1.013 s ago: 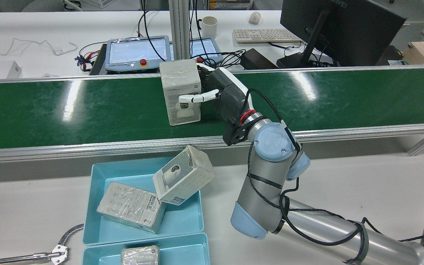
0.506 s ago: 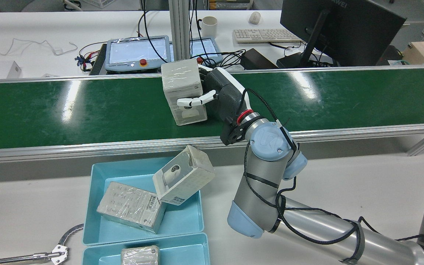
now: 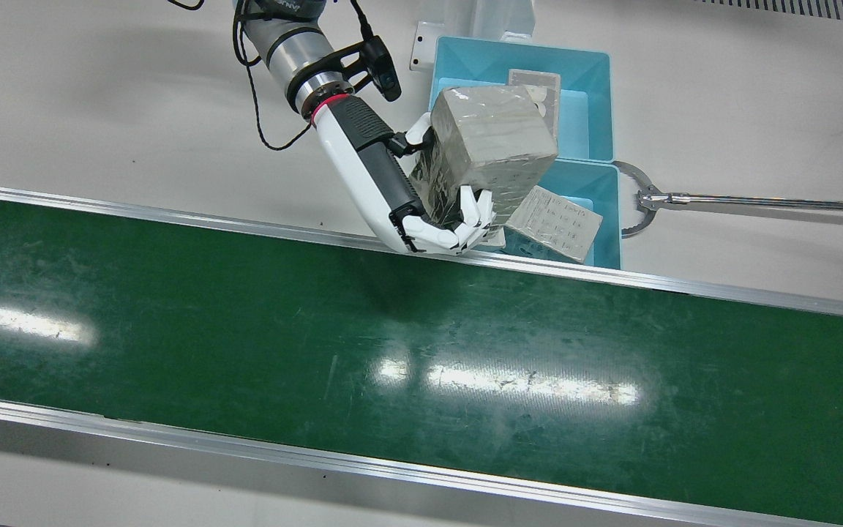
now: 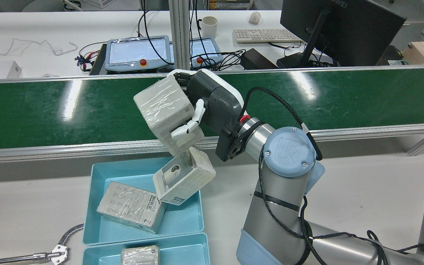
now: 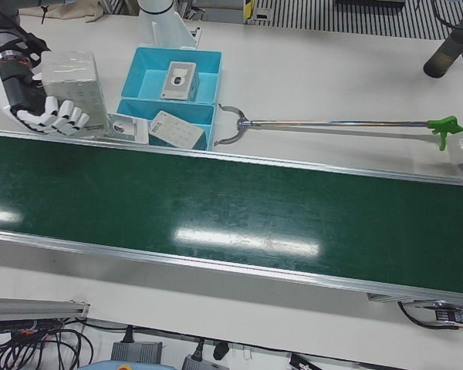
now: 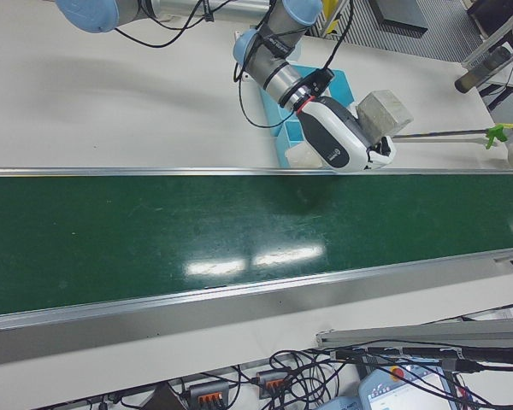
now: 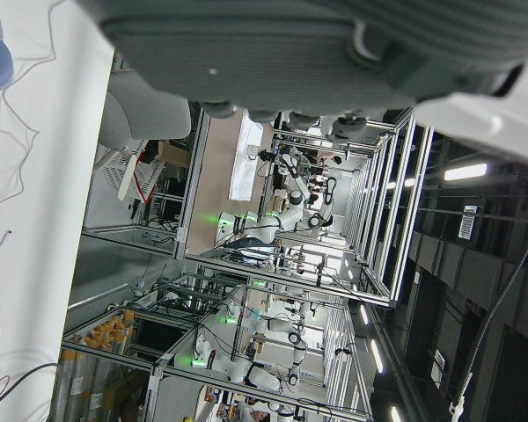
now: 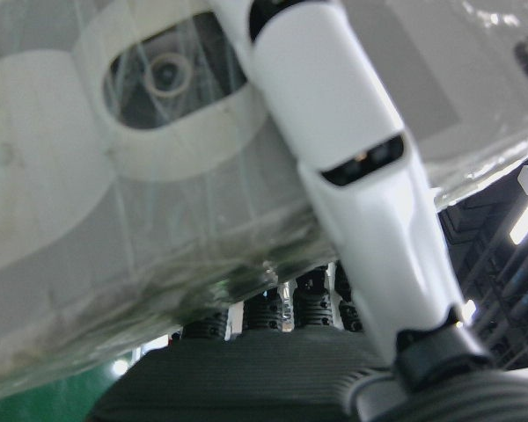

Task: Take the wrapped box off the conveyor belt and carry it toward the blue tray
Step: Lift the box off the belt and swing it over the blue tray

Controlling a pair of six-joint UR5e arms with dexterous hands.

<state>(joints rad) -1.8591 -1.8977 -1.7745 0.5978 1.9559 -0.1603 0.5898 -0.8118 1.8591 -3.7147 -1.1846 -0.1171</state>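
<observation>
My right hand (image 4: 206, 106) is shut on the wrapped box (image 4: 164, 110), a pale plastic-wrapped carton. It holds the box tilted in the air above the near rail of the green conveyor belt (image 4: 50, 110), just over the far edge of the blue tray (image 4: 98, 206). The front view shows the box (image 3: 491, 143) in the hand (image 3: 392, 190) beside the tray (image 3: 608, 219). The right hand view is filled by the box (image 8: 114, 176) and a white finger (image 8: 352, 176). Only the left hand's dark palm (image 7: 317, 44) shows, in its own view.
The tray holds a flat wrapped box (image 4: 133, 206) and a tilted box (image 4: 182, 176) leaning on its far right corner. A second blue tray (image 4: 197, 246) with another box (image 4: 140, 254) lies nearer. A long grabber tool (image 3: 758, 201) lies on the table beside the trays.
My right hand has lifted the box off the belt, tilted it, and carried it back over the near rail toward the blue tray.
</observation>
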